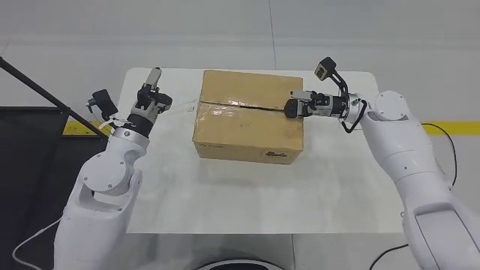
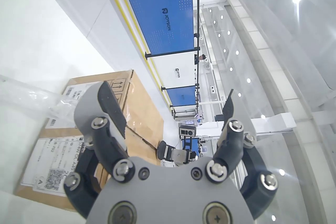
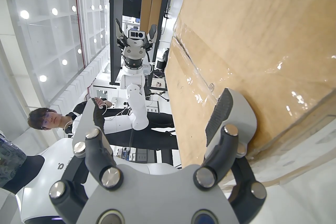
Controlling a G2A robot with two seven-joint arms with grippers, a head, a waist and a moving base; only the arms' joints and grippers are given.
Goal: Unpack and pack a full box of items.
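A closed cardboard box (image 1: 247,116) stands in the middle of the white table (image 1: 225,195), its top flaps meeting in a seam under clear tape. My right gripper (image 1: 289,107) is open at the box's right end, level with the seam. One fingertip (image 3: 219,110) rests against the taped top of the box (image 3: 249,38). My left gripper (image 1: 155,79) is open and stands off the box's left end, fingers pointing upward. A loose strip of clear tape (image 1: 184,108) trails from the box (image 2: 141,109) toward it, and clear film (image 2: 26,97) lies beside one finger.
The box takes up the table's middle; there is bare table surface in front of it and on both sides. A black stand's pole (image 1: 37,90) slants in at the far left over a dark floor mat (image 1: 30,165).
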